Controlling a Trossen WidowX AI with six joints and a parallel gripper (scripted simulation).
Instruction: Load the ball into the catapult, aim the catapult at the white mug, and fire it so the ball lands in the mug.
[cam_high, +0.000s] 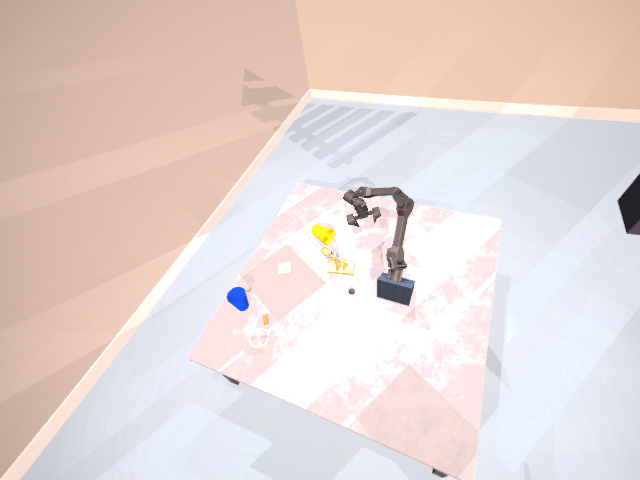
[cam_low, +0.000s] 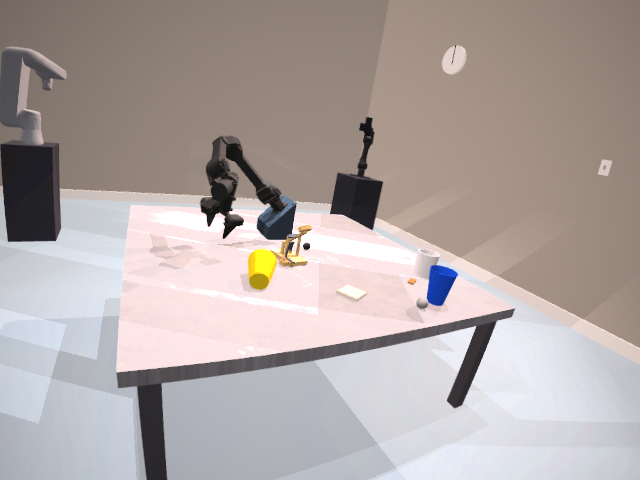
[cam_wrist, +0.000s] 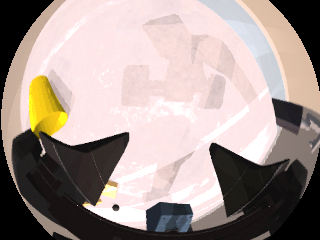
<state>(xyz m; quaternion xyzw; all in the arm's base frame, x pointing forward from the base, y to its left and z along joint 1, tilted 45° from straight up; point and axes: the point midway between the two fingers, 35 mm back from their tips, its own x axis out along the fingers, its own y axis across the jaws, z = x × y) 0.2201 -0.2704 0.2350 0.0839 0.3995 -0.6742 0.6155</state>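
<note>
My gripper (cam_high: 364, 223) (cam_low: 217, 231) (cam_wrist: 170, 140) is open and empty, raised above the table and pointing down, beyond the catapult and off to one side. The small yellow-orange catapult (cam_high: 341, 267) (cam_low: 293, 261) stands on the table with its arm raised; part of it shows behind a finger in the wrist view. A small dark ball (cam_high: 351, 291) (cam_low: 306, 246) (cam_wrist: 116, 207) lies on the table close to the catapult. The white mug (cam_high: 258, 345) (cam_low: 425, 264) stands upright near the far end from my gripper. A grey ball (cam_high: 247, 288) (cam_low: 421, 303) lies beside the blue cup.
A yellow cup (cam_high: 323, 234) (cam_low: 261, 268) (cam_wrist: 46, 106) lies on its side near the catapult. The blue cup (cam_high: 238, 298) (cam_low: 440, 285) stands near the table edge. An orange block (cam_high: 265, 319) (cam_low: 412, 281) lies near the mug, and a flat cream tile (cam_high: 284, 267) (cam_low: 351, 292) lies between catapult and blue cup.
</note>
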